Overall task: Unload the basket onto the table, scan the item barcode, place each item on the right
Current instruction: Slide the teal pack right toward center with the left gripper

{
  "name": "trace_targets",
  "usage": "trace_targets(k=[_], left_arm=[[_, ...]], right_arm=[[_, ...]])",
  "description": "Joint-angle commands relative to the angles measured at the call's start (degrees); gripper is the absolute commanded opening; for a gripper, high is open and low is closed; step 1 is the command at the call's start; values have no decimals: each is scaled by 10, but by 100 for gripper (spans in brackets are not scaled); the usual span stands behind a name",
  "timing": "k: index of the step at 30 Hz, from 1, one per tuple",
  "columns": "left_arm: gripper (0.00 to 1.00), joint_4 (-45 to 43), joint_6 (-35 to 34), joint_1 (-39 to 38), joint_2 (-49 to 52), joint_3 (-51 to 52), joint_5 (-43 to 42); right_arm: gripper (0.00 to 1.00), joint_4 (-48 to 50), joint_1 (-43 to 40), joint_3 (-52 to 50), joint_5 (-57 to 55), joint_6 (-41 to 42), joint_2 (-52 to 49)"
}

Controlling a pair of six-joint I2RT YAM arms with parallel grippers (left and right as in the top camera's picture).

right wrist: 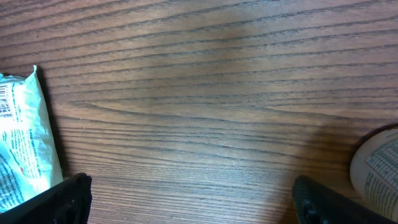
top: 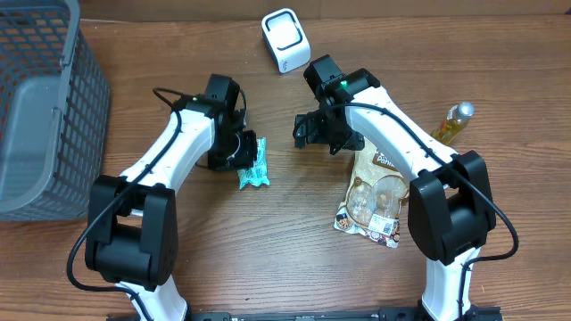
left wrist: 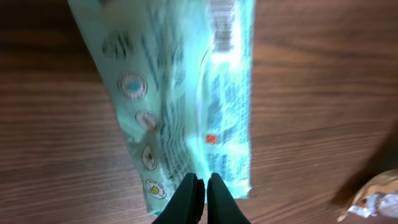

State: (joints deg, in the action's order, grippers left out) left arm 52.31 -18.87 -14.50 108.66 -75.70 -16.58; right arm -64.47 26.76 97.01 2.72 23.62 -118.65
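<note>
A teal packet [top: 253, 168] with small print lies on the wood table between the two arms. In the left wrist view the packet [left wrist: 186, 87] stretches away from my left gripper [left wrist: 204, 180], whose jaws are pressed together over the packet's near edge, with a sliver of teal between them. From overhead the left gripper [top: 241, 150] sits at the packet's left side. The white scanner [top: 285, 38] stands at the back centre. My right gripper [top: 314, 134] hovers wide open over bare wood [right wrist: 193, 205], to the right of the packet [right wrist: 22, 146], holding nothing.
A grey mesh basket [top: 40, 107] fills the left side. A clear snack bag [top: 373, 198] lies under the right arm, and its edge shows in both wrist views [right wrist: 376, 168] [left wrist: 376, 196]. A small yellow bottle [top: 453, 123] lies at the right.
</note>
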Motion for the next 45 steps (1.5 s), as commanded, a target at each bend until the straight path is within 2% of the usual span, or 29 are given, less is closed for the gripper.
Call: trace_targets(k=[1, 3, 8, 12, 14, 15, 17, 19, 26, 30, 32, 33, 34, 36, 37, 41, 45], left_arm=[[6, -22, 4, 2, 0, 33, -15], [7, -50, 4, 2, 0, 55, -15], [20, -76, -6, 3, 7, 93, -9], [40, -78, -6, 3, 23, 99, -9], [54, -78, -5, 3, 34, 99, -9], [56, -78, -4, 3, 38, 99, -9], [51, -77, -4, 3, 45, 99, -15], [51, -73, -4, 3, 43, 97, -15], [61, -3, 1, 3, 36, 3, -15], [56, 38, 21, 4, 36, -66, -13], [47, 40, 30, 4, 36, -89, -11], [40, 38, 35, 4, 36, -97, -6], [28, 32, 37, 4, 36, -101, 6], [9, 19, 36, 4, 36, -101, 40], [4, 14, 34, 4, 37, -98, 66], [4, -4, 0, 2, 41, -75, 162], [7, -21, -11, 2, 42, -30, 182]], right_arm=[[100, 2, 2, 9, 0, 0, 16], [100, 2, 2, 9, 0, 0, 16], [100, 2, 2, 9, 0, 0, 16], [100, 2, 2, 9, 0, 0, 16], [100, 2, 2, 9, -1, 0, 16], [100, 2, 2, 9, -1, 0, 16], [100, 2, 2, 9, 0, 0, 16], [100, 2, 2, 9, 0, 0, 16], [100, 2, 2, 9, -1, 0, 16], [100, 2, 2, 9, -1, 0, 16], [100, 2, 2, 9, -1, 0, 16], [100, 2, 2, 9, 0, 0, 16], [100, 2, 2, 9, 0, 0, 16], [100, 2, 2, 9, -1, 0, 16], [100, 2, 2, 9, -1, 0, 16], [100, 2, 2, 9, 0, 0, 16], [100, 2, 2, 9, -1, 0, 16]])
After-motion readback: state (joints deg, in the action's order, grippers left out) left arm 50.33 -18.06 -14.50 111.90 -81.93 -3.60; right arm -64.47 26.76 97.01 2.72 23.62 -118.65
